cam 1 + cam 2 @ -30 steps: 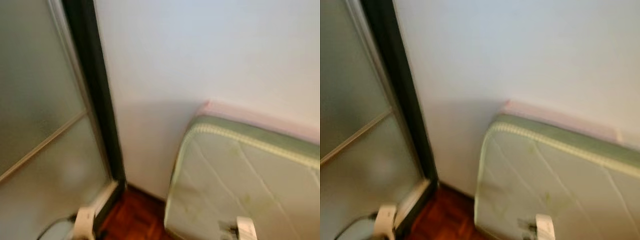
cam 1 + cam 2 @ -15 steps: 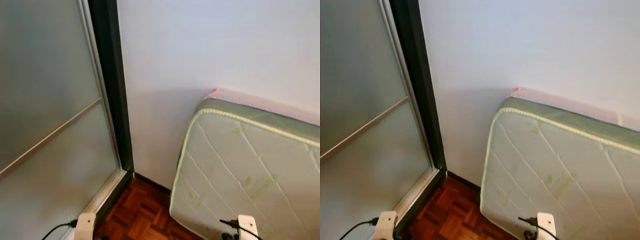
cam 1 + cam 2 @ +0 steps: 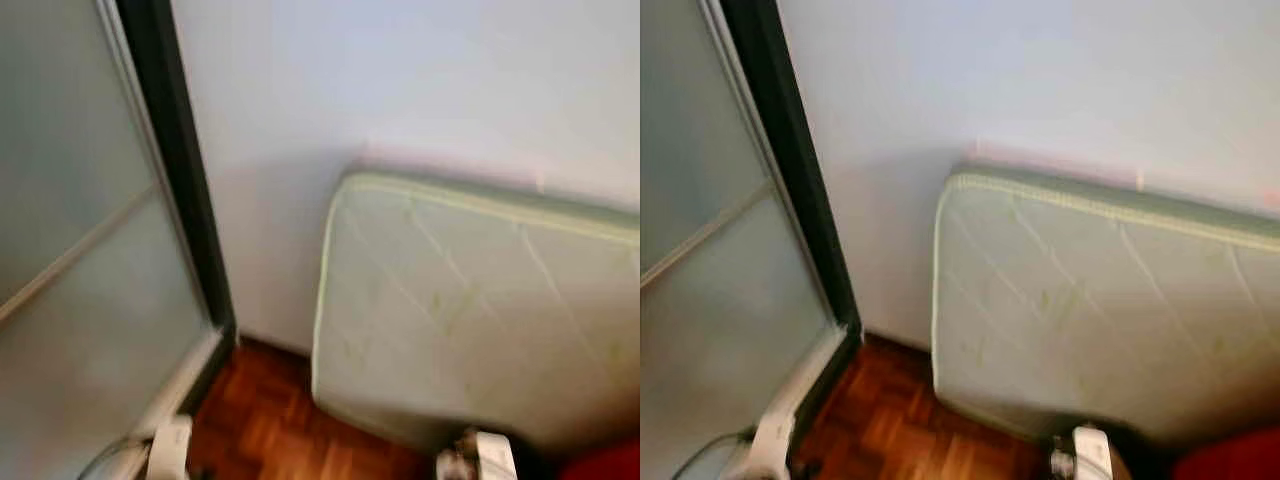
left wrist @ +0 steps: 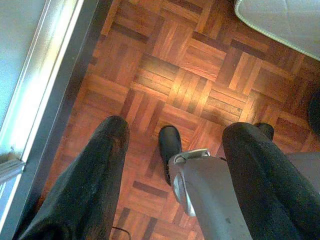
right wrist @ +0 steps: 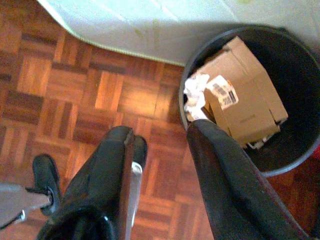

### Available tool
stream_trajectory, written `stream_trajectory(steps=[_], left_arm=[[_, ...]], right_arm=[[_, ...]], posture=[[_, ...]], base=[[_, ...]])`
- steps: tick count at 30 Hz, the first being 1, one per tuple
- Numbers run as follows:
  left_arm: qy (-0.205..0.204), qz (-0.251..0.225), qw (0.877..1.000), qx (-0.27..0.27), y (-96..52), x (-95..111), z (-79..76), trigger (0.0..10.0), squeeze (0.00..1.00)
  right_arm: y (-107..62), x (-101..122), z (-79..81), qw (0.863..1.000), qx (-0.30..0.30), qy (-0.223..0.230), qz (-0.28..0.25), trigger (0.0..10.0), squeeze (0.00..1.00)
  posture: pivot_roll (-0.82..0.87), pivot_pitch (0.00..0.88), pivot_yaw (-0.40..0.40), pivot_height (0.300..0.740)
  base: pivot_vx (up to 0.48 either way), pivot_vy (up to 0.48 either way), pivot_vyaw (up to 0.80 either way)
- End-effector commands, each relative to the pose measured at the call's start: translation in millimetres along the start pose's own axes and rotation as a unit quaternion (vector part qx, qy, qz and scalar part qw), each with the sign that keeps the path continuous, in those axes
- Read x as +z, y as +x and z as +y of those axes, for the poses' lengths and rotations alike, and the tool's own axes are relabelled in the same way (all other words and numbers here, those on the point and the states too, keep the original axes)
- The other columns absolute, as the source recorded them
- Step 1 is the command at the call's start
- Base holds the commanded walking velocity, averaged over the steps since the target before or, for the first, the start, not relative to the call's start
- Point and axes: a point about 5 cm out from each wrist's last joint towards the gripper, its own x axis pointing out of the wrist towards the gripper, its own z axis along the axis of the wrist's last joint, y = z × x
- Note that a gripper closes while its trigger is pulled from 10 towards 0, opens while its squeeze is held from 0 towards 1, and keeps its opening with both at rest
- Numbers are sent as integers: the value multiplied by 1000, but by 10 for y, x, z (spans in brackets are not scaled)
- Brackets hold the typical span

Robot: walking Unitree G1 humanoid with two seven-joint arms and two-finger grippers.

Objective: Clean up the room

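Head views: a pale green mattress (image 3: pixel 470 310) leans against the white wall (image 3: pixel 400 80) beside a frosted sliding door (image 3: pixel 70 250).

Left wrist: the left claw (image 4: pixel 172 165) hangs open over the parquet floor (image 4: pixel 200 75).

Right wrist: the right claw (image 5: pixel 165 165) is open and empty, its tip just beside the dark bin (image 5: pixel 300 100) holding a cardboard box (image 5: pixel 245 100).

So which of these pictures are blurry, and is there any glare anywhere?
Both eye views are soft with motion blur, smearing the mattress quilting and the door frame. Both wrist views are sharp. Left wrist view: bright glare on the door track and a sunlit patch on the parquet floor.
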Motion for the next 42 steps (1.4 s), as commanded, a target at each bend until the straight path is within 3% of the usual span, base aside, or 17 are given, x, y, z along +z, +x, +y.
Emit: stream_trajectory(steps=[1,9,24,42], left_arm=[[-2,3,1000,2,-4,-21,9,10000,0],[11,4,1000,5,-10,-17,42,10000,0],[20,13,1000,1,-12,-40,40,10000,0],[25,14,1000,7,-18,-23,82,10000,0]], right_arm=[[6,55,-5,1000,-1,6,-9,10000,0],[11,26,23,1000,1,9,2,10000,0],[8,10,13,1000,2,-12,13,10000,0],[19,16,55,1000,4,-3,11,10000,0]], posture=[[1,0,-51,740],[9,0,-31,740],[14,0,-34,740],[12,0,-9,740]], base=[[0,0,0],[0,0,-131],[0,0,-772],[0,0,-769]])
